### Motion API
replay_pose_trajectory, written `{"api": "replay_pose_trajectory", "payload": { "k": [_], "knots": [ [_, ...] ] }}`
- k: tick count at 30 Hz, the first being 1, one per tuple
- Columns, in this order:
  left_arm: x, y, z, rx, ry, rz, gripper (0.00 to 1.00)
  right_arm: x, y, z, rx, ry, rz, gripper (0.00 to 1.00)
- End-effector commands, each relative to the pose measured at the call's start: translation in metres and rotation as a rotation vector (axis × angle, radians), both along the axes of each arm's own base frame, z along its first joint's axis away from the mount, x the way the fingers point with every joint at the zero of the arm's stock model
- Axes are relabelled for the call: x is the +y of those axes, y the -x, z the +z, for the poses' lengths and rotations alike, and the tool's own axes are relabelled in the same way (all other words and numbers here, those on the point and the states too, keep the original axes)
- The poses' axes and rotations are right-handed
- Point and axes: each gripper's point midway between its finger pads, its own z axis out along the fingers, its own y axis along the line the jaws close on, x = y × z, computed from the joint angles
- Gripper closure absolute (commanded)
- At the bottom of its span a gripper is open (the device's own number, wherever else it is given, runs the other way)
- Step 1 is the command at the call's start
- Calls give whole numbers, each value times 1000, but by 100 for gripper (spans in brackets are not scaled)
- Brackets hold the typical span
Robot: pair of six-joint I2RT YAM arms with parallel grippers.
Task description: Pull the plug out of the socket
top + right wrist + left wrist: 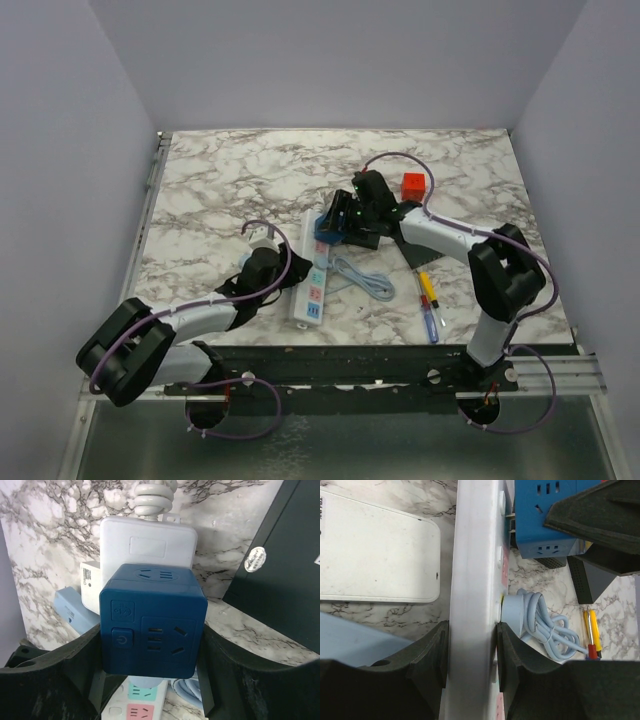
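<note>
broadly, the marble table (220, 180) carried everything, and the socket (472, 580), a long white strip with pastel outlet panels, lay across its middle. the left gripper (472, 655) was closed tight across the strip's width, a black pad pressed on each long side, holding it. toward the far end of the strip sat the plug (152, 625), a dark blue cube adapter with outlets and a power button of its own. the right gripper (150, 652) stood about half spread, its jaws flat against two opposite sides of the cube, so it had hold of the plug and nothing else. in the left wrist view, metal pins (509, 516) showed in a narrow gap between cube and strip, so the plug looked partly drawn but not yet free

the cube looked like rigid, smooth plastic, light in itself, with the resistance likely all in the pins' friction; a straight pull along the pins, gripped on the flat sides, would probably suit it, since rocking could bend them. the strip seemed light enough to ride up without the left clamp. a coiled pale blue cable (545, 630) lay just beside the strip, a white flat box (375, 550) on its other side, and two screwdrivers (428, 305) side by side
</note>
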Motion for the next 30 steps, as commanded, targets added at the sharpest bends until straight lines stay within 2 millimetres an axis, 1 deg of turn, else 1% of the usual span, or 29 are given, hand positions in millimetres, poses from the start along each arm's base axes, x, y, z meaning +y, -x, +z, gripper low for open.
{"api": "replay_pose_trajectory", "payload": {
  "k": [1, 4, 11, 15, 19, 21, 24, 27, 30],
  "knots": [
    [60, 38, -78, 241, -288, 84, 100, -28, -34, 60, -203, -15, -121, 100],
    [61, 37, -77, 241, -284, 94, 100, -30, -34, 71, -222, -23, -129, 100],
    [61, 33, -75, 232, -283, 104, 100, -32, -30, 85, -242, -44, -133, 100],
    [51, 29, -64, 190, -240, 73, 100, -39, -30, 94, -265, -22, -147, 100],
    [43, 22, -45, 135, -194, 54, 100, -50, -28, 105, -319, 16, -151, 100],
    [37, 19, -33, 117, -166, 42, 100, -59, -25, 112, -345, 46, -156, 100],
    [31, 15, -20, 96, -143, 35, 100, -77, -21, 114, -352, 129, -171, 100],
    [31, 13, -17, 91, -149, 32, 100, -98, -16, 113, -351, 235, -191, 100],
    [31, 13, -18, 92, -154, 28, 100, -126, -15, 112, -344, 345, -241, 100]
  ]
}}
